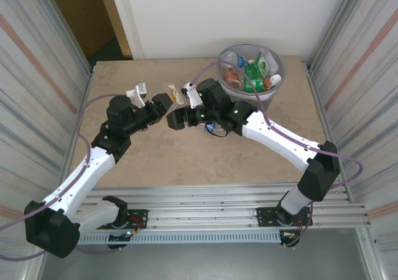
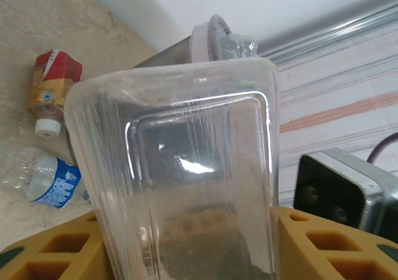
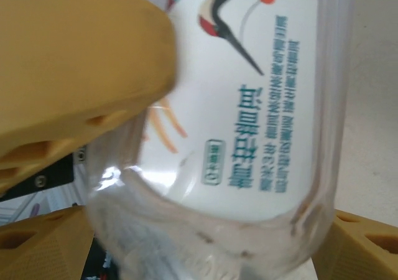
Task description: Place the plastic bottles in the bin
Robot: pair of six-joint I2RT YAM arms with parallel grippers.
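A beige, stone-patterned tabletop (image 1: 186, 168) sits between corrugated grey metal side panels with reddish stripes (image 1: 31, 62). Behind it stands a plain white wall (image 1: 217, 12), with a brown wooden door (image 1: 81, 12) at far left; ribbed aluminium rails (image 1: 211, 199) line the near edge.

Glossy clr plastic bottle (image 2: 186, 143); matt table (image 2: 37, 37)

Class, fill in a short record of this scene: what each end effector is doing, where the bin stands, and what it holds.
Left end effector: shut on a clear bottle
Right end effector: fingers flank apparently the same bottle; grip unclear
Bin: far right of the table, several bottles inside
Loose: red-labelled bottle and blue-labelled bottle lying on the table
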